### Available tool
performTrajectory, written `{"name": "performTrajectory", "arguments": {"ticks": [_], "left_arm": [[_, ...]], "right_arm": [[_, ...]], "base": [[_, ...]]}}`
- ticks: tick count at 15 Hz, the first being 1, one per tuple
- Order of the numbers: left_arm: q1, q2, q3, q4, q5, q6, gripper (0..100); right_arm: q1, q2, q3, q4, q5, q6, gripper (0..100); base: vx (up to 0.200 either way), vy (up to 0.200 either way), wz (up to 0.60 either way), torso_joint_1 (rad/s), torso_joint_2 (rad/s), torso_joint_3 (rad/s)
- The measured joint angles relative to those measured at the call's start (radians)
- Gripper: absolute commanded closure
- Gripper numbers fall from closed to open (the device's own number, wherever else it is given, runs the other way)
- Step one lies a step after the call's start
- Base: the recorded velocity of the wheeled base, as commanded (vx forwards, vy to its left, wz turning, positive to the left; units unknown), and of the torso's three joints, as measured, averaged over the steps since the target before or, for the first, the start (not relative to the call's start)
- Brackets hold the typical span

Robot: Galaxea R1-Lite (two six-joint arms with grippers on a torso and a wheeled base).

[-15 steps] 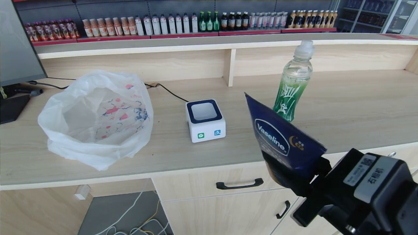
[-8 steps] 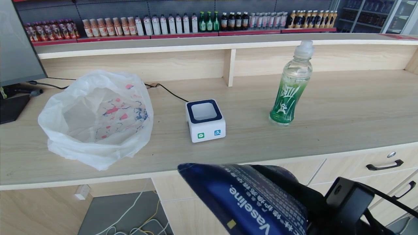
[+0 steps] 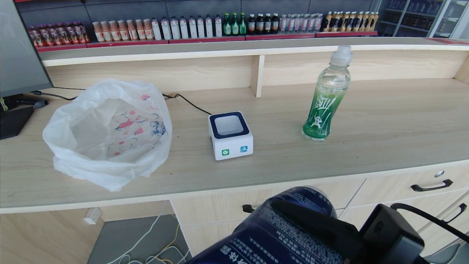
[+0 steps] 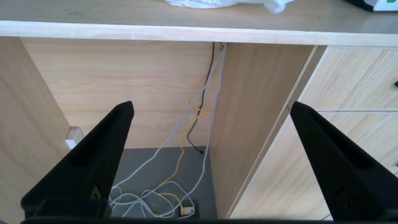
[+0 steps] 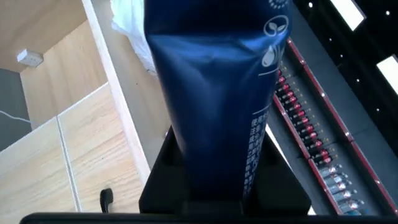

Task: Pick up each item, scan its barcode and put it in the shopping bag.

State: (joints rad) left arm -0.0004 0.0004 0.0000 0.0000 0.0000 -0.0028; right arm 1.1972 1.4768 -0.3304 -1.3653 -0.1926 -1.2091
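blue tube held low in front of the desk

the right gripper [image 3: 318, 223] is clenched on a blue tube [image 3: 278, 234] with white print, down at 6 o'clock of the scene as the head camera sees it. the tube hangs before the desk's front edge, over the drawer fronts [image 3: 227, 209], and touches nothing on top. from the right wrist, the tube [image 5: 211, 93] sticks out past the gripper [image 5: 227, 183], with a black finger on each side of it.

on the desk [image 3: 384, 121] the white scanner [image 3: 230, 135] with its dark-rimmed window sits about in the middle. the shopping bag [image 3: 110, 132] stands open at the scanner's 9 o'clock, white with a red and blue print, well apart from it. a green bottle [image 3: 326, 99] stands upright at the scanner's 2 o'clock, also well apart.

the left gripper [image 4: 211, 168] is released, its fingers [image 4: 93, 162] spread wide. it hangs below desk level, facing the space under the top where cables [image 4: 168, 180] run down to the floor.

at 12 o'clock, a shelf [image 3: 220, 38] behind carries rows of drinks.
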Motion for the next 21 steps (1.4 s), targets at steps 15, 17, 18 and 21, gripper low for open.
{"name": "performTrajectory", "arguments": {"ticks": [15, 17, 18, 21], "left_arm": [[0.0, 0.0, 0.0, 0.0, 0.0, 0.0, 0], [0.0, 0.0, 0.0, 0.0, 0.0, 0.0, 0], [0.0, 0.0, 0.0, 0.0, 0.0, 0.0, 0], [0.0, 0.0, 0.0, 0.0, 0.0, 0.0, 0]], "right_arm": [[-0.061, 0.058, -0.123, 0.008, 0.156, -0.098, 100], [-0.061, 0.075, -0.13, 0.008, 0.154, -0.097, 100], [-0.061, 0.084, -0.142, 0.006, 0.154, -0.096, 100], [-0.061, 0.096, -0.15, 0.002, 0.151, -0.094, 100]], "base": [[0.0, 0.0, 0.0, 0.0, 0.0, 0.0], [0.0, 0.0, 0.0, 0.0, 0.0, 0.0], [0.0, 0.0, 0.0, 0.0, 0.0, 0.0], [0.0, 0.0, 0.0, 0.0, 0.0, 0.0]]}}
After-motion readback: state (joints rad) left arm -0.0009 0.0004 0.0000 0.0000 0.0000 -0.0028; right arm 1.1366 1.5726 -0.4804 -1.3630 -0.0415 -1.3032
